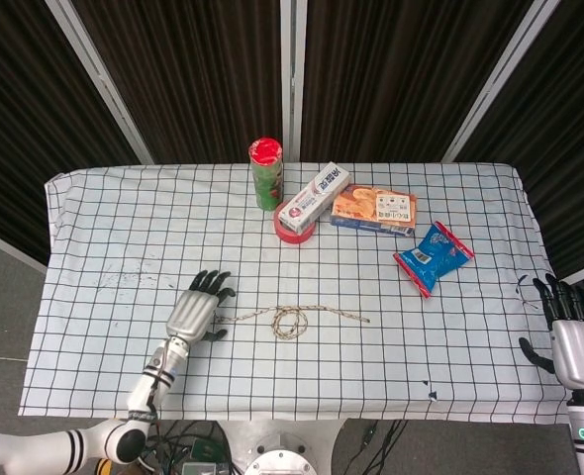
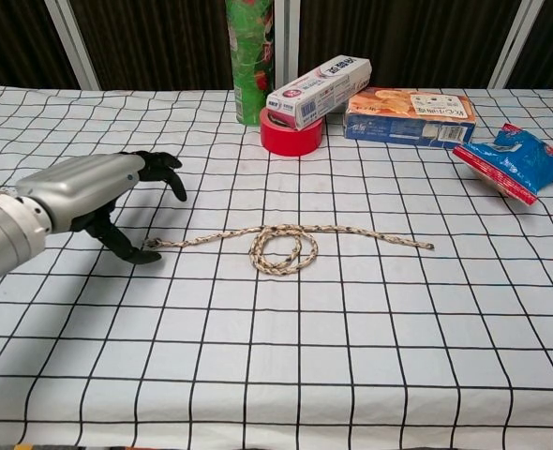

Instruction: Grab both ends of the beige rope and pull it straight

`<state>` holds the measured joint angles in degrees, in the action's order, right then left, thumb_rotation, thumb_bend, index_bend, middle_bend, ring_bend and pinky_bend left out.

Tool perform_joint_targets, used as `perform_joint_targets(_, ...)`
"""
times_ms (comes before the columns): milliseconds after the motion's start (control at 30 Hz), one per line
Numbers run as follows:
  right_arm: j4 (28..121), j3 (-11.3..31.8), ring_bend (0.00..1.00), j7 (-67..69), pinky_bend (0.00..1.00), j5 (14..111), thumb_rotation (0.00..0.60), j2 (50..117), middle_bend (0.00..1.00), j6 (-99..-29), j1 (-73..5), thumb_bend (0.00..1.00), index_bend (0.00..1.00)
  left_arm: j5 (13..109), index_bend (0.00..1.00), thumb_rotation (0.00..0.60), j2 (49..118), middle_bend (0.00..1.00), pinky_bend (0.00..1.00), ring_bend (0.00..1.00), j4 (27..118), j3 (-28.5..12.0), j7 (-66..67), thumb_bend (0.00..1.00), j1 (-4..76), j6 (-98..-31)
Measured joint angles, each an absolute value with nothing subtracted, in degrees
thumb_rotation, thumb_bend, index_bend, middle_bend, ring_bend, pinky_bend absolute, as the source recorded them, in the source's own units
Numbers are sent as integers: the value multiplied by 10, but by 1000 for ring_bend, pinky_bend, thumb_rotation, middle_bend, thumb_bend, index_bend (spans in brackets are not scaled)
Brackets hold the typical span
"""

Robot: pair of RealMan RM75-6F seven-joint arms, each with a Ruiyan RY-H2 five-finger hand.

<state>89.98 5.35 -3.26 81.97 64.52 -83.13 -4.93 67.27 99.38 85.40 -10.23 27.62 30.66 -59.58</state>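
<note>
Right now I'm on the approach to the first grasp: my left hand (image 2: 89, 192) hovers at the left end of the beige rope (image 2: 286, 240), fingers spread and holding nothing, thumb tip just beside the rope's tip. That rope lies across the middle of the checked tablecloth (image 1: 450, 336), a loose loop at its centre. My right hand (image 1: 577, 341) sits well apart at the table's right edge, fingers apart and empty. Next, I judge, I should pinch that left end, then bring the right hand in to the far right end.
</note>
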Motion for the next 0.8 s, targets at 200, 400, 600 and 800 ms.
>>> perform_joint_targets(200,897,55,0,-24,0,823,600,644,0,-837,-48,185,0,654,329,600,1020,75,58,0,830,-104,285,171,321,-593)
perform_joint_targets(400,890,57,0,-12,0,823,600,645,0,-842,-46,185,0,633,357,600,1026,88,58,0,819,-106,290,216,329,-592)
perform_joint_targets(600,885,57,0,-11,0,822,600,650,0,-838,-48,184,0,622,400,600,1026,104,58,0,817,-107,288,255,333,-597)
perform_joint_targets(800,885,57,0,-13,0,821,600,652,0,-837,-49,184,0,614,435,600,1028,117,58,0,811,-102,288,281,337,-597)
